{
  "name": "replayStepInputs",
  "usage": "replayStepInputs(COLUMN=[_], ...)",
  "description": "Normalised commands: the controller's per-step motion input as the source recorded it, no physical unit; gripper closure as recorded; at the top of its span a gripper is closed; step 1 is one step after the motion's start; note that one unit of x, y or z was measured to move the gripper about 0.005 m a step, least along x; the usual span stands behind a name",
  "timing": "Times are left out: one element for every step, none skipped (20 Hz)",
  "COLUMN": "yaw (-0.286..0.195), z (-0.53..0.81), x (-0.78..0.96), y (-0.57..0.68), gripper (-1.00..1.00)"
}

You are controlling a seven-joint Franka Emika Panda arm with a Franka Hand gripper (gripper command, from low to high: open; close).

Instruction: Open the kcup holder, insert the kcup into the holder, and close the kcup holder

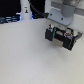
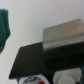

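The kcup holder (image 1: 61,36), a black boxy unit with pale front marks (blurred), sits near the far right edge of the white counter (image 1: 30,57); the gripper (image 1: 62,25) hangs right above it, finger spread unclear

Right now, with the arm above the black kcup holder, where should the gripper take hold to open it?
Probably the top edge of a front panel of the kcup holder, coming down from above on the side facing the exterior camera. The box looks too broad to span, and its stacked panels face that way. Any handle is too blurred to make out.
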Motion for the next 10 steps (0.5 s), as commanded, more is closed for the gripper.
replayStepInputs(yaw=[0.236, 0.247, 0.269, 0.267, 0.247, 0.247, 0.234, 0.211, 0.195, 0.181], z=[-0.29, -0.25, -0.20, -0.19, -0.26, -0.24, -0.21, -0.18, -0.16, -0.16], x=[-0.03, -0.05, -0.06, -0.10, -0.06, -0.11, -0.19, -0.28, -0.35, -0.38], y=[0.17, 0.14, 0.13, 0.14, 0.20, 0.21, 0.23, 0.24, 0.24, 0.26], gripper=[-1.00, -1.00, -1.00, -1.00, -1.00, -1.00, -1.00, -1.00, -1.00, -1.00])
